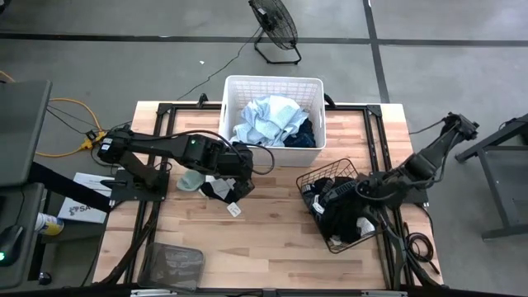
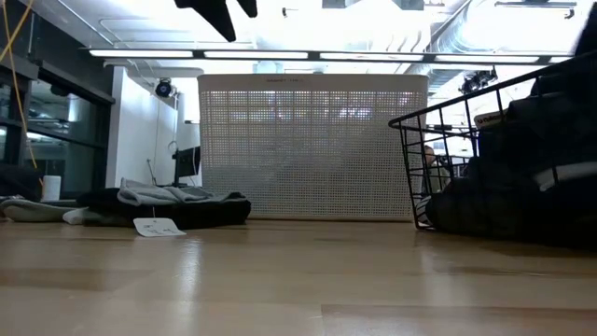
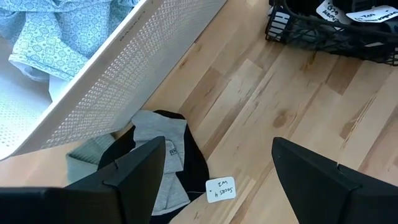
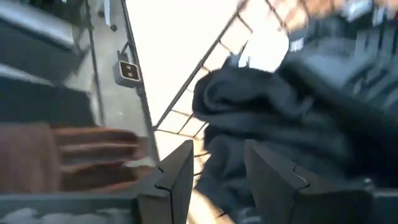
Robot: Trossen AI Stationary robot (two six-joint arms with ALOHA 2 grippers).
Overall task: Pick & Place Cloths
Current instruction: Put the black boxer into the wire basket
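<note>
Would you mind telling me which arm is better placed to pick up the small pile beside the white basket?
Left: its open claw hovers right above that pile. The right claw is over the wire basket.

Overhead and table-level views share the white laundry basket [image 1: 273, 111].

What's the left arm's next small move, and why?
Probably lower straight down: the left gripper has its fingers open and empty above the black and grey cloths lying on the table beside the white laundry basket.
</note>
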